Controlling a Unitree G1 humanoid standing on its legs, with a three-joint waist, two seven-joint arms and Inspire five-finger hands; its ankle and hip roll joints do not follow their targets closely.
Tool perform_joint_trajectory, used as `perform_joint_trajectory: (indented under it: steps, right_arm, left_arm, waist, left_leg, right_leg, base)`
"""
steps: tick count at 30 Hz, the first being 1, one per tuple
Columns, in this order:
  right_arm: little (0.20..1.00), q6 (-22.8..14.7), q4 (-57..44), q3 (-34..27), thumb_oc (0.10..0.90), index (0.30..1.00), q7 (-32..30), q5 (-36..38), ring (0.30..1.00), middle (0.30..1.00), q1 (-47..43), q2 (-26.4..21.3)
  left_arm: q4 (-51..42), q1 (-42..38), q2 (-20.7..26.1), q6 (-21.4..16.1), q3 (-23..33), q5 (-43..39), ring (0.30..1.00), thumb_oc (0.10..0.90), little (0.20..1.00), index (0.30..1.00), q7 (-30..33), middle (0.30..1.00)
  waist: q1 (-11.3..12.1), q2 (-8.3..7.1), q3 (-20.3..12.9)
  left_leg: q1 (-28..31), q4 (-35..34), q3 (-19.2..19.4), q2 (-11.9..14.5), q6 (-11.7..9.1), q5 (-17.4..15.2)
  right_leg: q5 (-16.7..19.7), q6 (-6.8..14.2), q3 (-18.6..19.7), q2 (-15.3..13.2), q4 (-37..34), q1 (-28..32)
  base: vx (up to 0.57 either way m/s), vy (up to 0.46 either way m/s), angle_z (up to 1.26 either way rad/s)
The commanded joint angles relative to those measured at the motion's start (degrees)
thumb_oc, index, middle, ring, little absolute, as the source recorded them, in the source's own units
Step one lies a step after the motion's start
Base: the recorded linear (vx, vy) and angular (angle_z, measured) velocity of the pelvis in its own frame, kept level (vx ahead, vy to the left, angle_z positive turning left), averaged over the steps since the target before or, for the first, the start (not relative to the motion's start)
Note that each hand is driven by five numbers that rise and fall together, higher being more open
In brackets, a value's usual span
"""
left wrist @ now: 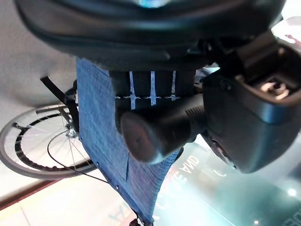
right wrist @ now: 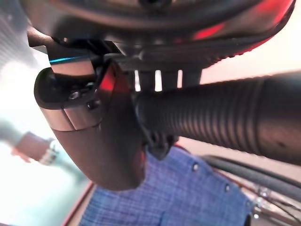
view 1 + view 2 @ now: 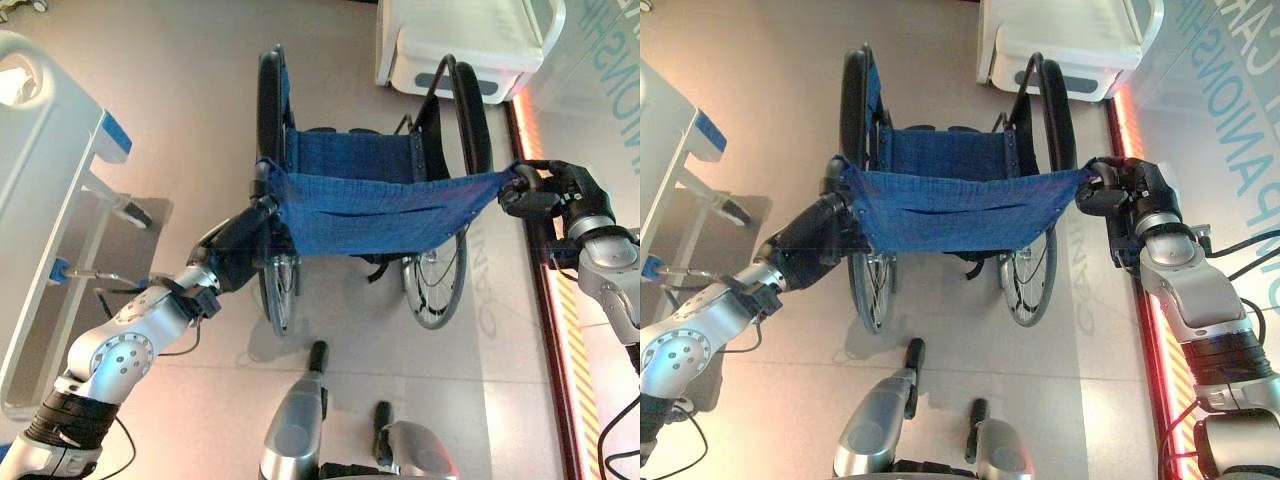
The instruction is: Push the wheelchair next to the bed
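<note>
Hands come first, nearest me: my left hand (image 3: 238, 250) is clenched round the wheelchair's left push handle (image 1: 155, 134), and my right hand (image 3: 1120, 190) is wrapped round the ribbed right push handle (image 2: 225, 120). Just beyond them the wheelchair (image 3: 370, 200) stands mid-floor, facing away, its blue cloth backrest (image 3: 960, 210) stretched between my hands. I judge the frame stiff and free-rolling on its large wheels, the cloth soft, so the handles are the right hold. A bed (image 3: 50, 200) runs along the left, well apart. A white bedside cabinet sits at the far right.
</note>
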Motion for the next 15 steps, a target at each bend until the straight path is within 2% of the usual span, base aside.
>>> perform_joint_trajectory:
  steps: [1,3,4,5,6,7,9,10,11,13,15]
  right_arm:
    - [0.3,-7.1,-5.7,1.4,0.4,0.3,7.6,1.0,0.3,0.3,1.0,-2.9]
    - [0.3,-7.4,-6.0,0.9,0.4,0.3,7.8,1.3,0.3,0.3,1.5,-3.0]
    - [0.3,-7.1,-5.8,1.2,0.4,0.3,7.7,1.4,0.3,0.3,0.9,-2.8]
    - [0.3,-7.3,-5.6,1.5,0.4,0.3,7.7,1.6,0.3,0.3,0.3,-2.8]
    - [0.3,-7.3,-5.6,1.6,0.4,0.3,7.7,1.6,0.3,0.3,0.2,-2.8]
    - [0.3,-7.6,-5.4,2.2,0.4,0.3,7.7,2.0,0.3,0.3,-0.6,-2.9]
    - [0.3,-7.4,-5.1,3.0,0.4,0.3,8.0,1.4,0.3,0.3,-2.0,-2.7]
    - [0.3,-7.3,-4.8,3.6,0.4,0.3,8.4,0.3,0.3,0.3,-3.4,-2.7]
    - [0.3,-7.3,-4.8,3.9,0.4,0.3,8.4,0.2,0.3,0.3,-4.0,-2.9]
    - [0.3,-7.9,-3.6,5.2,0.4,0.3,8.2,-0.3,0.3,0.3,-6.9,-3.5]
    - [0.3,-9.6,-1.8,6.0,0.4,0.3,8.4,-1.0,0.3,0.3,-9.2,-3.5]
  left_arm:
    - [-0.1,-4.3,3.1,-10.9,14.9,1.3,0.3,0.4,0.3,0.3,-0.8,0.3]
    - [-0.9,-4.7,3.8,-9.6,15.4,1.0,0.3,0.4,0.3,0.3,-1.2,0.3]
    - [-1.0,-5.2,4.5,-8.7,15.4,0.2,0.3,0.4,0.3,0.3,-1.1,0.3]
    - [-1.5,-5.2,5.2,-8.0,15.6,-1.1,0.3,0.4,0.3,0.3,-0.6,0.3]
    - [-1.5,-5.2,5.2,-8.0,15.7,-1.1,0.3,0.4,0.3,0.3,-0.5,0.3]
    - [-1.3,-5.1,5.7,-7.8,15.9,-1.8,0.3,0.4,0.3,0.3,-0.5,0.3]
    - [-0.8,-4.9,6.1,-7.9,16.2,-2.4,0.3,0.4,0.3,0.3,-0.9,0.3]
    - [-0.5,-4.2,6.5,-8.6,16.6,-2.8,0.3,0.4,0.3,0.3,-1.7,0.3]
    - [-0.4,-3.9,6.8,-8.9,16.9,-3.1,0.3,0.4,0.3,0.3,-2.1,0.3]
    - [0.1,-4.0,7.0,-10.8,17.3,-3.8,0.3,0.4,0.3,0.3,-3.3,0.3]
    - [0.1,-4.9,6.5,-12.2,17.0,-4.5,0.3,0.4,0.3,0.3,-3.7,0.3]
  waist:
    - [1.1,-1.85,-12.6]
    - [1.6,-2.5,-13.2]
    - [2.1,-3.39,-13.9]
    - [2.5,-3.65,-14.5]
    - [2.5,-3.69,-14.6]
    - [2.6,-3.7,-15.0]
    - [2.7,-3.35,-15.2]
    - [2.8,-2.9,-15.2]
    - [2.9,-2.8,-15.2]
    - [2.7,-2.49,-14.1]
    - [2.2,-1.91,-12.4]
  left_leg:
    - [-6.5,-1.6,-2.4,0.2,0.9,3.0]
    - [-5.9,-0.6,-2.8,-1.0,2.3,1.5]
    - [-5.3,-0.6,-3.4,-2.4,3.3,0.8]
    - [-4.3,-0.9,-4.3,-3.5,4.0,0.1]
    - [-4.4,-0.9,-4.3,-3.5,4.1,0.1]
    - [-3.6,-1.1,-4.7,-4.0,4.6,-0.5]
    - [-3.0,-0.8,-5.0,-4.4,5.0,-1.2]
    - [-3.0,-0.4,-5.2,-4.7,4.7,-1.3]
    - [-3.2,0.1,-5.3,-4.9,4.5,-1.5]
    - [-3.9,3.8,-6.4,-5.1,3.3,-3.1]
    - [-3.5,6.3,-7.5,-4.8,2.7,-4.5]
  right_leg:
    - [4.1,1.1,-2.3,6.3,4.1,4.3]
    - [7.0,2.9,-3.4,6.2,12.1,2.2]
    - [13.4,5.8,-2.9,5.9,16.7,0.2]
    - [17.3,7.3,-2.1,6.4,20.3,-1.4]
    - [17.2,7.3,-2.1,6.4,20.5,-1.6]
    - [18.9,8.1,-1.8,6.2,22.5,-3.4]
    - [18.1,7.6,-2.4,4.8,21.8,-5.5]
    - [15.3,6.3,-3.4,3.9,18.2,-6.3]
    - [14.2,5.6,-3.7,3.5,15.7,-6.4]
    - [10.0,2.4,-4.7,1.0,2.6,-7.5]
    - [10.8,1.9,-4.7,-0.7,-2.1,-9.1]
  base:
    - [0.36,0.135,-0.15]
    - [0.37,0.171,0.04]
    - [0.43,0.19,-0.02]
    - [0.29,0.123,-0.02]
    - [0.25,0.099,0.12]
    - [0.15,0.063,0.18]
    - [0.25,0.071,0.14]
    - [0.26,0.032,0.06]
    - [0.28,-0.019,0.11]
    - [0.23,-0.126,-0.02]
    - [0.17,-0.187,-0.27]
